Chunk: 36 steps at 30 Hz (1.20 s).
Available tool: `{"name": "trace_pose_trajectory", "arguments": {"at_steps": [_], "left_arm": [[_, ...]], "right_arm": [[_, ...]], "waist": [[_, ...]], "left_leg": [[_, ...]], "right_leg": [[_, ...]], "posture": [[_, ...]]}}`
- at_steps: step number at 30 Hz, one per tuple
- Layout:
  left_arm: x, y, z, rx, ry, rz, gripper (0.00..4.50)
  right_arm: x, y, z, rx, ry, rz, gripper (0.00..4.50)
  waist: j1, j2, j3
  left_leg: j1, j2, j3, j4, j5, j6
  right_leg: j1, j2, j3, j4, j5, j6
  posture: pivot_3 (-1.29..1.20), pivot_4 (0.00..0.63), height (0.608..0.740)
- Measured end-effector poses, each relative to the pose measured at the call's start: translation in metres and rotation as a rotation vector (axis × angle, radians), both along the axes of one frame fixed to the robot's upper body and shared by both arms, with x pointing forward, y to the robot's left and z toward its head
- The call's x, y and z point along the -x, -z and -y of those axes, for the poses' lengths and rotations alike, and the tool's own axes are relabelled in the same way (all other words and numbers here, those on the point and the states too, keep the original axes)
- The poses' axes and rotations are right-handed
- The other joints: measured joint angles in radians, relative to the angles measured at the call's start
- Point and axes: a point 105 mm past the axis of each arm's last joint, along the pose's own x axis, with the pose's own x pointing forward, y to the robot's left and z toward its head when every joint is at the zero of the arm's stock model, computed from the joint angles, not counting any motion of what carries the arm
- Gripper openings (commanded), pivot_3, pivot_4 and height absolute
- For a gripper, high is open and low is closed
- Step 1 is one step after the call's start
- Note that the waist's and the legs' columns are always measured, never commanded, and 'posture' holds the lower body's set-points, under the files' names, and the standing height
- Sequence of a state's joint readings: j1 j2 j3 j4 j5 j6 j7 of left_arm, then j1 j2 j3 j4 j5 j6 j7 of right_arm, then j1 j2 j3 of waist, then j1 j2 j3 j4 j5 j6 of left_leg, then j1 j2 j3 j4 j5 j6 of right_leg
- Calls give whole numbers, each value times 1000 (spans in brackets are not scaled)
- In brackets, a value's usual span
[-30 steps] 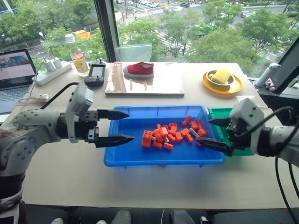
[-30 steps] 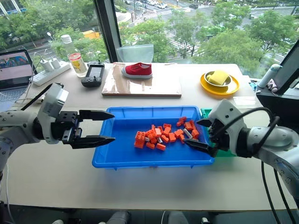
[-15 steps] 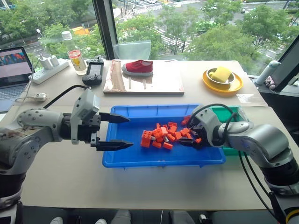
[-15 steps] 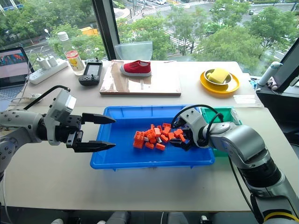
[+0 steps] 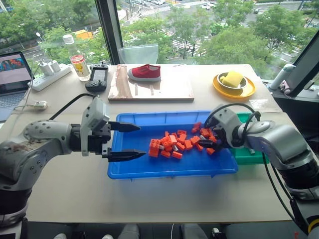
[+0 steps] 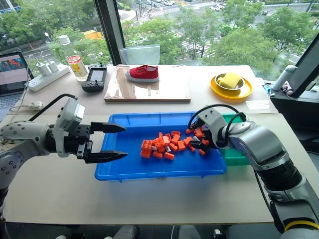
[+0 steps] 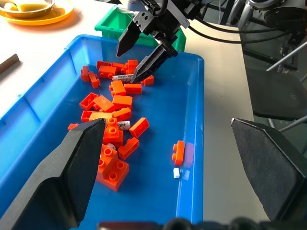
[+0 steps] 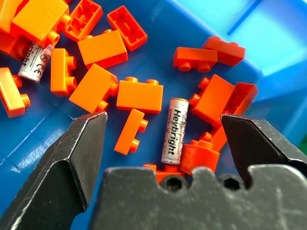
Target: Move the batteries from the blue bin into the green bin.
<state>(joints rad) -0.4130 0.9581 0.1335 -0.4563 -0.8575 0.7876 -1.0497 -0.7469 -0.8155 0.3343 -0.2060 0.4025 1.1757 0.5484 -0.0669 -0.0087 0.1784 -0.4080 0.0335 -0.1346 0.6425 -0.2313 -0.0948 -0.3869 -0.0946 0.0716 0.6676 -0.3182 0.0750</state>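
My right claw [image 8: 163, 139] hangs spread over a battery [image 8: 173, 130] at the bricks' [image 7: 115, 129] three o'clock — ready to pinch; left claw [image 5: 130, 141] spread, idle.

light: bright daylight from the window [image 5: 164, 30] behind the surface [image 5: 209, 94] | shadows: soft, faint | glare: pale sheen on the blue bin [image 7: 192, 158] floor | focus: head views sharp; in the wrist views each hand's own fingers [image 8: 72, 158] loom close and soft-edged | distortion: mild bowing at head-view edges
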Motion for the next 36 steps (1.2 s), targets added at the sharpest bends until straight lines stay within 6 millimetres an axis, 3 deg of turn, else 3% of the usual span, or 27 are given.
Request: {"name": "trace_pose_trajectory", "arguments": {"at_steps": [13,18,24,28,36], "left_arm": [[0,-1,1,7,-4,12,4500],[0,-2,2,9,-5,13,4500],[0,-2,3,10,-17,21,4500],[-1,-3,3,12,-22,23,4500],[-1,-4,5,25,-21,23,4500]], "right_arm": [[-7,5,12,3,-37,-68,4441],[-6,-3,16,22,-53,-74,4441],[-5,-21,22,104,-104,-13,4441],[-2,-18,15,171,-200,-4,4441],[-12,-11,25,291,-259,7,4441]], "waist": [[1,0,0],[-1,0,0],[-2,0,0],[-3,0,0],[-4,0,0]], "left_leg": [[0,0,0,0,0,0],[0,0,0,0,0,0],[0,0,0,0,0,0],[1,0,0,0,0,0],[1,0,0,0,0,0]], "right_leg": [[0,0,0,0,0,0],[0,0,0,0,0,0],[0,0,0,0,0,0],[0,0,0,1,0,0],[0,0,0,2,0,0]], "posture": [[0,150,740],[0,150,740],[0,150,740],[0,150,740],[0,150,740]]}}
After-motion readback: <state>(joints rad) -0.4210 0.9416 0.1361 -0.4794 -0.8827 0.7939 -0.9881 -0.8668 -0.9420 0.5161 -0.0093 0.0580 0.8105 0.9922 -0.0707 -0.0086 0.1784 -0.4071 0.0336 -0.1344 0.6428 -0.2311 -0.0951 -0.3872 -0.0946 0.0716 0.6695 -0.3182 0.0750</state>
